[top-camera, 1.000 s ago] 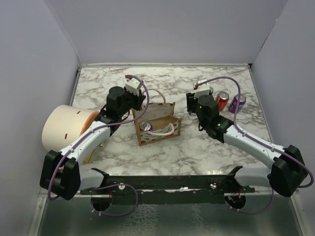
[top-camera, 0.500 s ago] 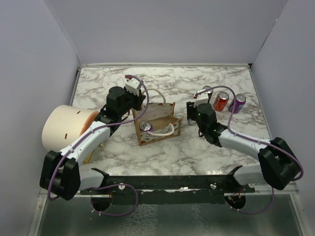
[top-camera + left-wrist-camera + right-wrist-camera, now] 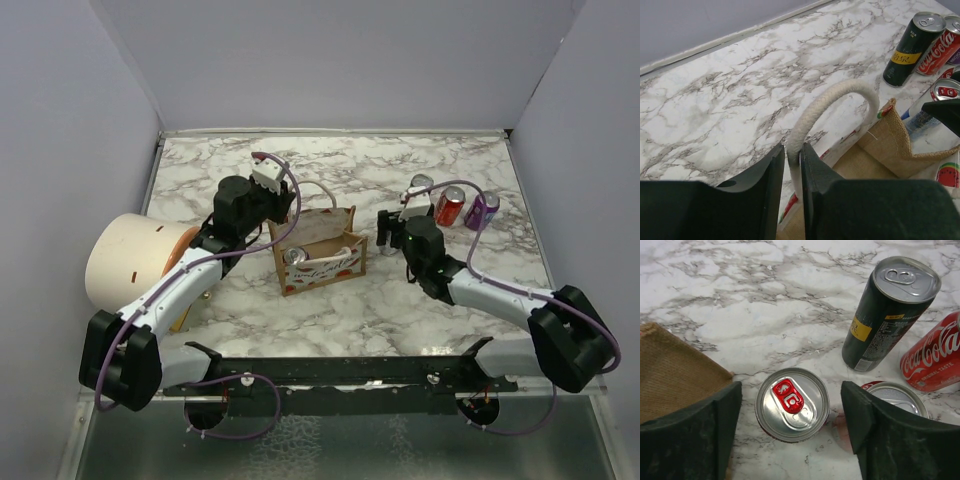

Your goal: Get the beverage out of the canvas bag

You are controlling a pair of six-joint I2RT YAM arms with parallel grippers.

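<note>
The canvas bag (image 3: 322,266) stands mid-table, brown with a white printed band. One beverage can (image 3: 296,257) shows inside its left end. My left gripper (image 3: 284,212) is at the bag's back left corner. In the left wrist view its jaws (image 3: 792,152) are barely apart around the white loop handle (image 3: 832,97), with a sliver of gap on the left side. My right gripper (image 3: 791,392) is open, straddling a silver can with a red tab (image 3: 792,404) that stands on the marble just right of the bag (image 3: 670,370). Neither finger touches this can.
A black can (image 3: 421,187), a red Coca-Cola can (image 3: 449,205) and a purple can (image 3: 482,210) stand close behind the right gripper. Another can top (image 3: 902,397) sits right beside its right finger. A large cream cylinder (image 3: 130,260) lies at the left.
The right arm came down beside the bag and its jaws opened, leaving the red-tab can on the table. The left jaws loosened on the handle; the bag's front wall now shows its print.
</note>
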